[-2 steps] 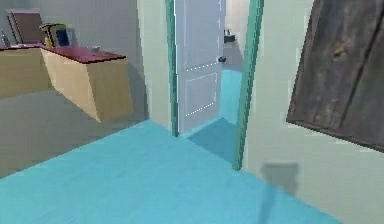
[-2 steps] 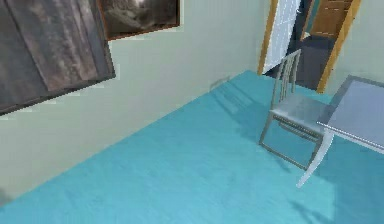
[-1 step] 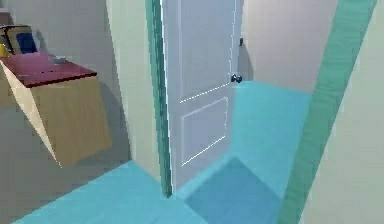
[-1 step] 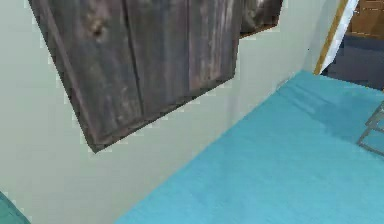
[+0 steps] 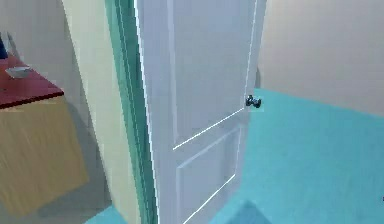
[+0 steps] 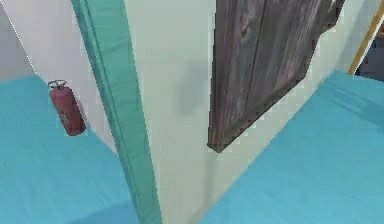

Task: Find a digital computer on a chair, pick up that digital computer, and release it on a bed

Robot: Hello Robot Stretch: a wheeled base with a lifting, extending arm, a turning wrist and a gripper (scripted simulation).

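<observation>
A white panelled door (image 5: 200, 100) with a dark knob (image 5: 253, 102) stands ajar straight ahead in the forward view, hung in a teal frame (image 5: 128, 100). At that view's left a wooden cabinet (image 5: 35, 150) with a dark red top (image 5: 25, 88) carries a small grey object (image 5: 18, 71) that is too small to name. In the arm side view a teal door frame post (image 6: 115, 110) and a pale wall (image 6: 175, 100) stand close by.
Teal floor (image 5: 310, 160) spreads past the door on the forward view's right. In the arm side view a red fire extinguisher (image 6: 66, 107) stands on the floor by the wall at the left. A dark wooden panel (image 6: 265, 60) hangs on the pale wall at the right.
</observation>
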